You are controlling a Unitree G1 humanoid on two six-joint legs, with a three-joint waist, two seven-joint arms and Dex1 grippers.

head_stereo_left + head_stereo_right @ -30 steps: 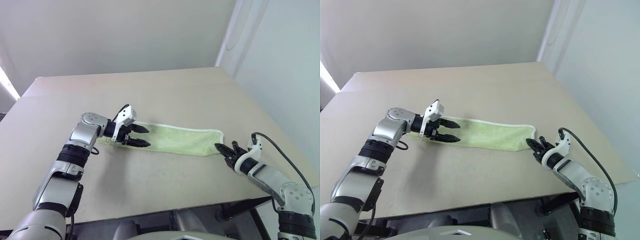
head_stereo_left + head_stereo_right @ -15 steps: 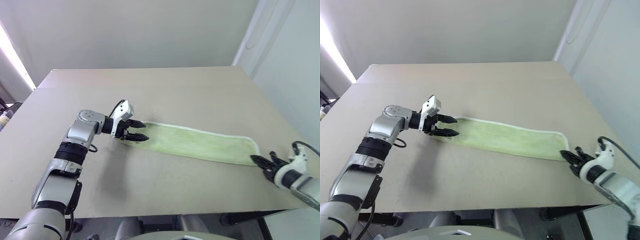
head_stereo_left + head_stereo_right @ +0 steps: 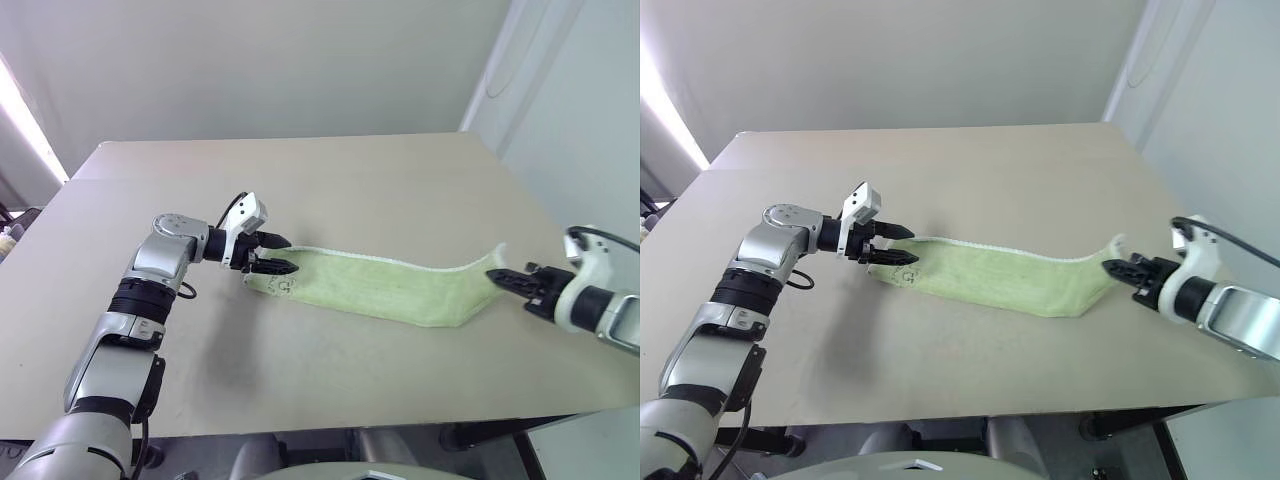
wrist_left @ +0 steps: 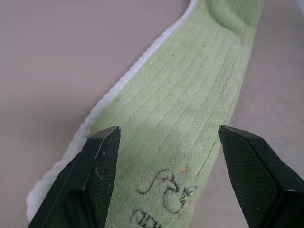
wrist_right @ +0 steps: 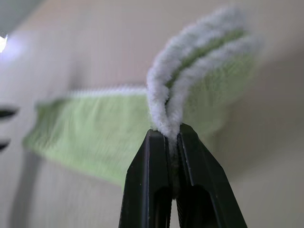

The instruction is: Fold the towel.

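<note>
The towel point(image 3: 380, 290) is a long light green strip with white edging, lying across the beige table point(image 3: 350, 180). My right gripper point(image 3: 492, 274) is shut on the towel's right end and holds that end curled up off the table. In the right wrist view the white edging point(image 5: 166, 109) is pinched between the two fingers point(image 5: 147, 180). My left gripper point(image 3: 290, 254) hovers open over the towel's left end, beside a small dark printed mark point(image 4: 166, 187). Its fingers point(image 4: 95, 180) straddle the cloth without closing on it.
The table's right edge point(image 3: 560, 240) runs close to my right gripper, with a pale wall point(image 3: 580, 120) beyond it. Its front edge point(image 3: 330, 430) lies below the towel. Bare tabletop stretches behind the towel.
My right gripper has risen and rolled, lifting the towel's right end off the table. The left gripper has stayed over the left end. The camera view has shifted.
</note>
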